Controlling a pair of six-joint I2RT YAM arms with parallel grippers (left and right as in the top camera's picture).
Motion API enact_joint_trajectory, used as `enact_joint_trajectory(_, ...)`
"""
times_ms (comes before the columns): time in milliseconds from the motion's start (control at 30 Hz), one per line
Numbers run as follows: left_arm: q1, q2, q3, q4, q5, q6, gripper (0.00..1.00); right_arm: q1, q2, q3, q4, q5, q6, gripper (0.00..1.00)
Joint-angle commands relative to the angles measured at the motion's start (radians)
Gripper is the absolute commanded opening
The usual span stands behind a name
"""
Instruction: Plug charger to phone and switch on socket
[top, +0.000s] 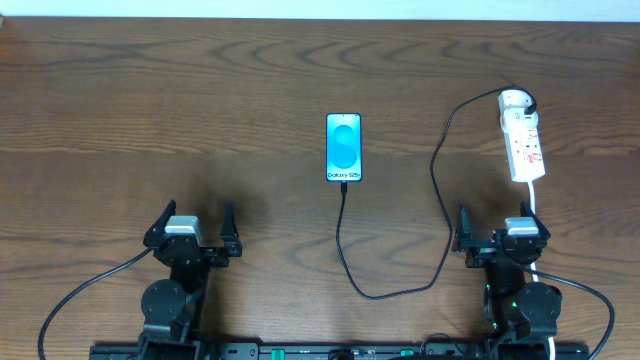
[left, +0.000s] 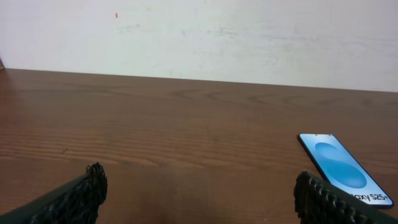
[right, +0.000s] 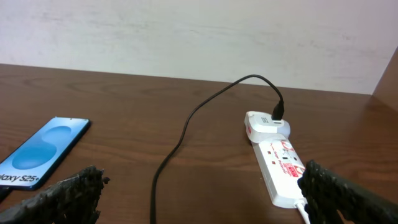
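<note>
The phone lies flat mid-table, its cyan screen lit; it also shows in the left wrist view and the right wrist view. The black charger cable runs from the phone's near edge, loops toward me, then climbs to a white adapter plugged into the far end of the socket, a white strip with red markings. My left gripper stands open at the near left, well short of the phone, nothing between its fingers. My right gripper is open just before the strip's near end.
The strip's white cord leaves its near end and passes beside my right gripper's finger. A pale wall rises behind the table's far edge. Dark wood tabletop stretches to the left.
</note>
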Motion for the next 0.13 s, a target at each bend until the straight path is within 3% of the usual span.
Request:
enact_joint_trajectory(0, 0.008, -0.007, -0.015, -0.044, -0.031, 0.018, 0.98, -0.002, -0.006, -0.001, -0.006, 0.001, 0.012, 0.99)
enact_joint_trajectory(100, 0.008, -0.007, -0.015, -0.044, -0.031, 0.018, 0.98, -0.002, -0.006, -0.001, -0.006, 0.001, 0.012, 0.99)
